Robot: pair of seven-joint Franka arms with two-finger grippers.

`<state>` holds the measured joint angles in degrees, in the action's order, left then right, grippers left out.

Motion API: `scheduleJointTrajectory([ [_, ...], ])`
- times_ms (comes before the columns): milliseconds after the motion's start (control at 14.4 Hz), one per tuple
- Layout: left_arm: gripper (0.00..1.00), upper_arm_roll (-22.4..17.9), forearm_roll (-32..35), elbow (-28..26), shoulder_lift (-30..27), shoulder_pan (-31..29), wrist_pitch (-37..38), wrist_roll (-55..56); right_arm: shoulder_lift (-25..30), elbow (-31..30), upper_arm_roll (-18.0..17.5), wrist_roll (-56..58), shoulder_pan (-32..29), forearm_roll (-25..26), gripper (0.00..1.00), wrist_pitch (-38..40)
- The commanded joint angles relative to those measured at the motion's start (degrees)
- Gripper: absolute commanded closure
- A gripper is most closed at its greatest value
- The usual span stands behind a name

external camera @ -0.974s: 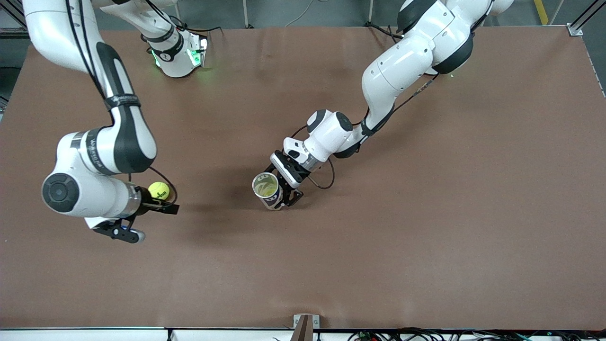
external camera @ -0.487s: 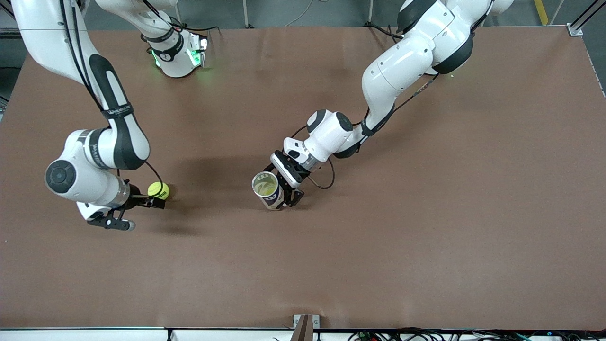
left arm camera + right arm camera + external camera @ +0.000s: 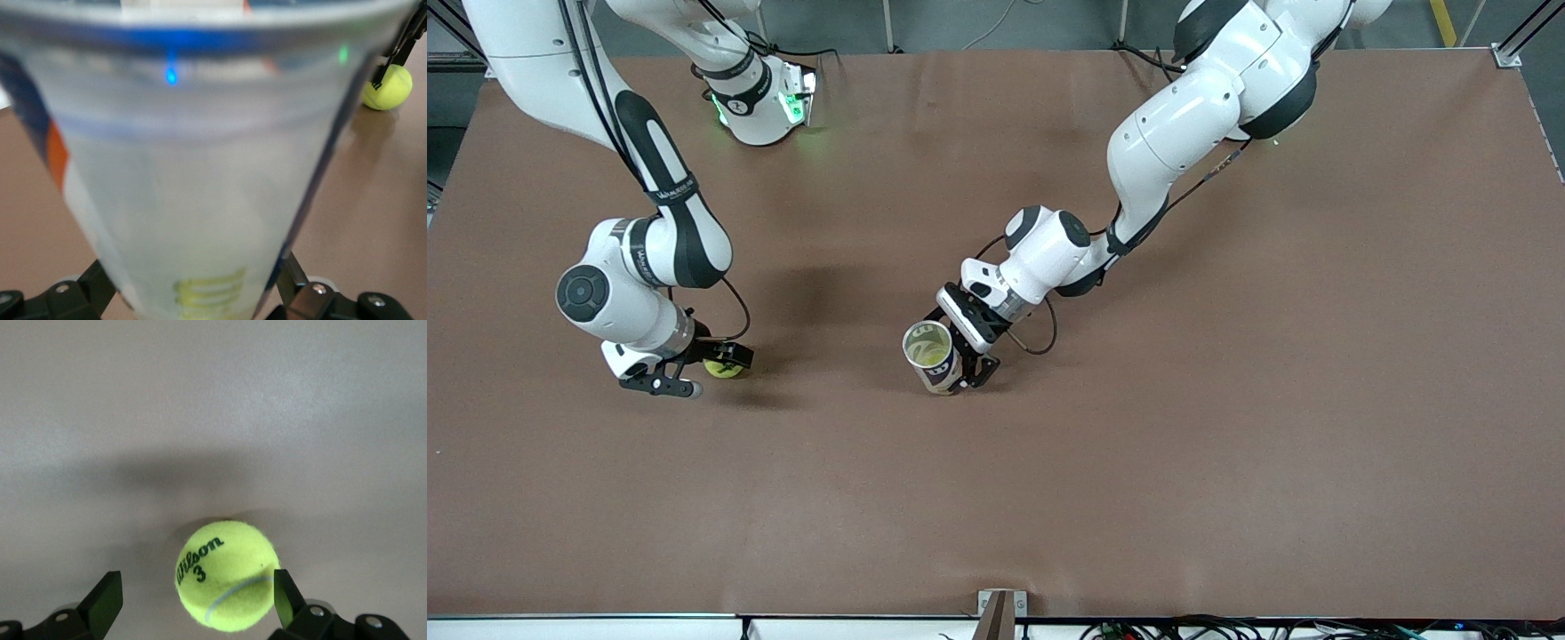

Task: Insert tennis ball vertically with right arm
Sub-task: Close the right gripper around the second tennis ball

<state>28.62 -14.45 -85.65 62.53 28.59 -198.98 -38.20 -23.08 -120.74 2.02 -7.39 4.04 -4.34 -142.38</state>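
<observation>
A yellow tennis ball [image 3: 719,368] marked "Wilson 3" lies on the brown table toward the right arm's end. My right gripper [image 3: 726,359] is low over it and open, with one finger on each side. In the right wrist view the ball [image 3: 227,575] sits between the fingers [image 3: 107,603], close to one of them. My left gripper [image 3: 967,354] is open around a clear tennis ball tube [image 3: 929,356] near the table's middle, mouth up and slightly tilted. The tube [image 3: 193,167] fills the left wrist view, and the ball [image 3: 387,87] shows farther off.
The brown table [image 3: 1227,400] is bare around both grippers. The right arm's base [image 3: 760,98] with green lights stands at the table's back edge. Cables run along the front edge.
My right arm has dropped down and swung in, bringing the open gripper from above the ball to around it. The left arm and the tube have stayed put.
</observation>
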Motion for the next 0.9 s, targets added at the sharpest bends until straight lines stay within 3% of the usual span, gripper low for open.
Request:
scheduleJointTrajectory([
  [0,0.0,0.21,-1.11,-0.83,-0.48,-0.29,-0.8,-0.21,4.0,-5.47,-0.52,0.27,-0.61,1.35,0.0,-2.55],
  [835,0.0,0.21,-1.11,-0.74,-0.48,-0.38,-0.8,-0.3,3.04,-6.26,-0.61,3.79,-2.37,1.35,0.0,-8.7],
])
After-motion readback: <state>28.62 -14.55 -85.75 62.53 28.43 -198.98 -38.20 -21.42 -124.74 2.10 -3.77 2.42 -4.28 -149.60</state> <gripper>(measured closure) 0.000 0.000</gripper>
